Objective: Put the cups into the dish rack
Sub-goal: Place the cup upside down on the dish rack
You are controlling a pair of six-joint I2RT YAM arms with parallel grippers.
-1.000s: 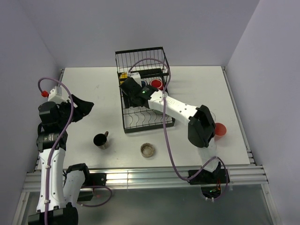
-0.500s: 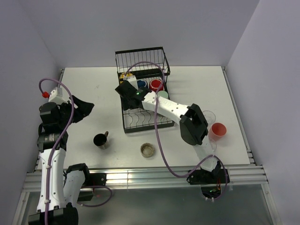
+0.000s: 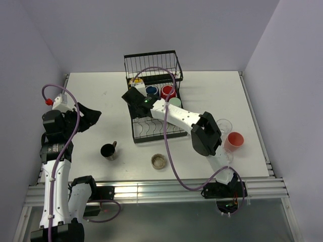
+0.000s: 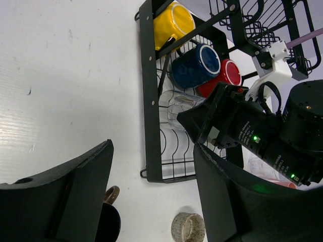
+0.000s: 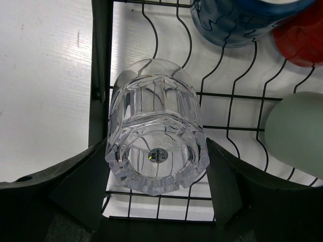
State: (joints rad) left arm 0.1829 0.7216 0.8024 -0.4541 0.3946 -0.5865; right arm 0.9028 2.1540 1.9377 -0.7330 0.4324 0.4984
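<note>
Right hand (image 5: 157, 151) holding clear glass (image 5: 154, 133) just inside left rail of dish rack (image 3: 151, 130), left hand (image 3: 90, 115) wide and empty, near left edge of worktop (image 3: 101, 93)

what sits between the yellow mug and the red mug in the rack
The navy mug lies between the yellow mug and the red mug in the dish rack, clearest in the left wrist view.

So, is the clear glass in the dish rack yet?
In. The clear glass lies tipped against the dish rack's wire floor, just inside its side rail, next to the navy mug, with its stickered base toward the right wrist camera.
</note>
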